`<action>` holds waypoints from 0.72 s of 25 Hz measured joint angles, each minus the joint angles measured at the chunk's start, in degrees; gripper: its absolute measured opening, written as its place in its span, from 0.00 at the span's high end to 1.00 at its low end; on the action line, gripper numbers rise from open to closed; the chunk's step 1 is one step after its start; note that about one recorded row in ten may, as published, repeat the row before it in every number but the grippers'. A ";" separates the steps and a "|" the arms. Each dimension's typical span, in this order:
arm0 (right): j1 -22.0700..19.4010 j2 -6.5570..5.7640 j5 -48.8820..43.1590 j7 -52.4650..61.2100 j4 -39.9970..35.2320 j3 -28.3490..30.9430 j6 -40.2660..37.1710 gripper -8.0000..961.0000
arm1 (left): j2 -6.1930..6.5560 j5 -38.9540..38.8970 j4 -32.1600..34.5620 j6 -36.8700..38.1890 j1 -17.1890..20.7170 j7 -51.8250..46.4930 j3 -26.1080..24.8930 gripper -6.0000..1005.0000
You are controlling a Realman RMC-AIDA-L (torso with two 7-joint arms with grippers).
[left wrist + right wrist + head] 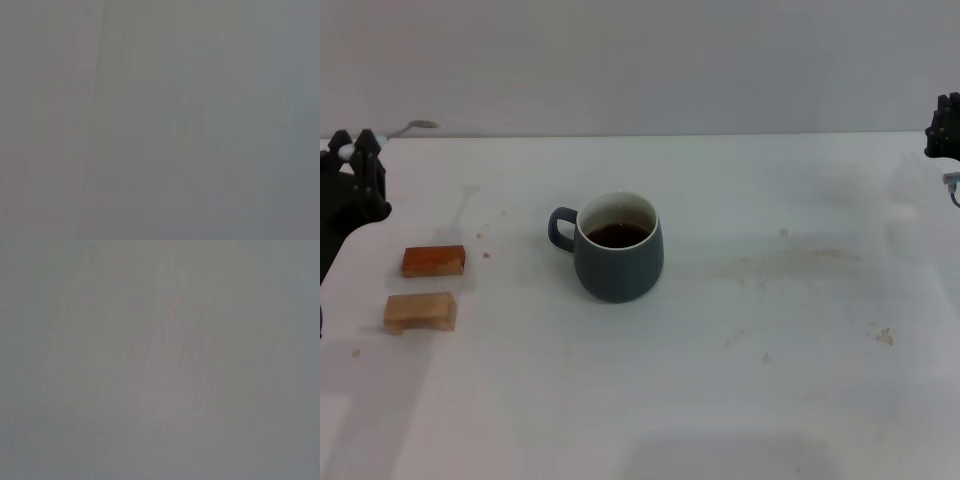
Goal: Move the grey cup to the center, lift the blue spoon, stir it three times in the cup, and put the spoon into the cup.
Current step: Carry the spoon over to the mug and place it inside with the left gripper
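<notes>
so looks like we're at the lift step: left gripper [358, 165] up at the table's [770, 400] far left edge pinching the blue spoon [405, 128], grey cup [618, 247] sits mid-table w/ dark liquid, right gripper [945, 125] parked far right, can't tell its state, next imo carry the spoon over the cup & dip in.

The grey cup [618, 250] looked like smooth pottery with a soft, dull shine — pale and clean inside, with dark, shiny liquid in it. The blue spoon [392, 132] had a shiny metal bowl and a light blue handle that looked like plastic. Two small blocks [433, 261] [420, 311] looked like bare wood, a bit rough. The surface [750, 380] was white and matt, with brown crumbs and smears. The left gripper [358, 175] looked like dull black plastic.
</notes>
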 joint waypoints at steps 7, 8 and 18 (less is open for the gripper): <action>0.41 0.16 0.12 0.00 -0.55 0.69 0.00 0.92 | -2.58 3.12 -3.28 -8.34 0.54 0.00 -4.68 0.81; 0.43 0.18 0.12 0.00 -0.57 0.81 0.00 0.92 | -2.58 3.12 -3.28 -8.34 0.54 0.00 -4.68 0.81; 0.38 0.18 0.13 0.00 -0.71 1.29 0.00 0.92 | -2.51 3.79 -9.85 -17.14 0.20 0.10 -7.86 0.81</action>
